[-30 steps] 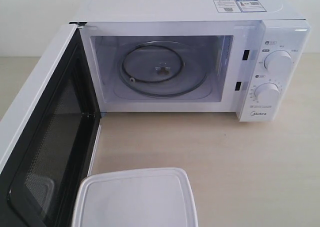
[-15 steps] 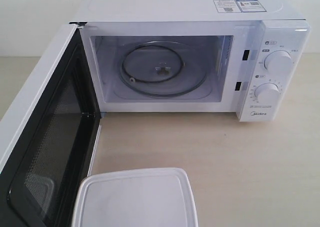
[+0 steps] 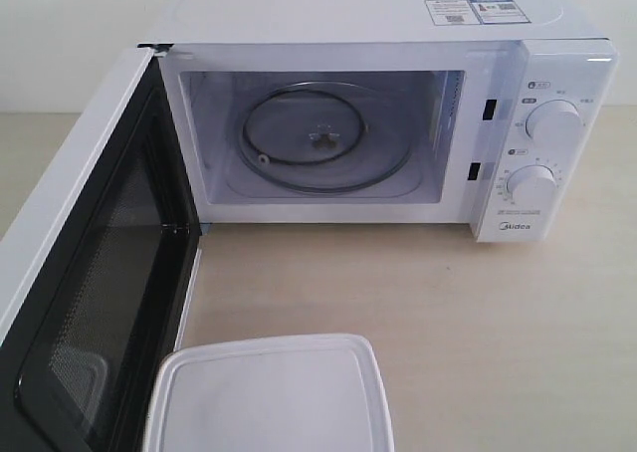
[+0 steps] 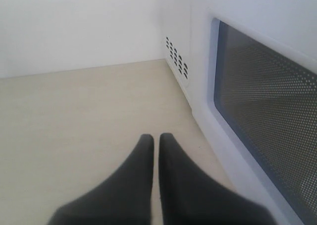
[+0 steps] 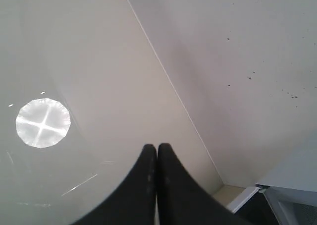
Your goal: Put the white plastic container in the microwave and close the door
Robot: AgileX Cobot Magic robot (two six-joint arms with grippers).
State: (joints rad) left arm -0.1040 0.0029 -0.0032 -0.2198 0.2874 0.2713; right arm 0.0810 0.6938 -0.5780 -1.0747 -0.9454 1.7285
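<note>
Tabletop (image 3: 448,323) — container (image 3: 269,397) beside wide-open door (image 3: 90,273)

Noted: pale wood-grain surface (image 3: 448,313). Carries the microwave (image 3: 348,14) at the far side and the white plastic container (image 3: 269,397) at the near edge, well apart.

- The left gripper (image 4: 156,137) is showing two matte fingers (image 4: 141,175), dark charcoal to black.
- Each one is tapering from a broad base to a narrow, rounded tip.
- The bases are blurring into one dark mass at the frame edge, so the surface detail is too soft to read.
- The right gripper (image 5: 157,146) is presenting a matching pair of smooth black fingers (image 5: 171,185), flaring outward at the base and narrowing to blunt, rounded tips.
</note>
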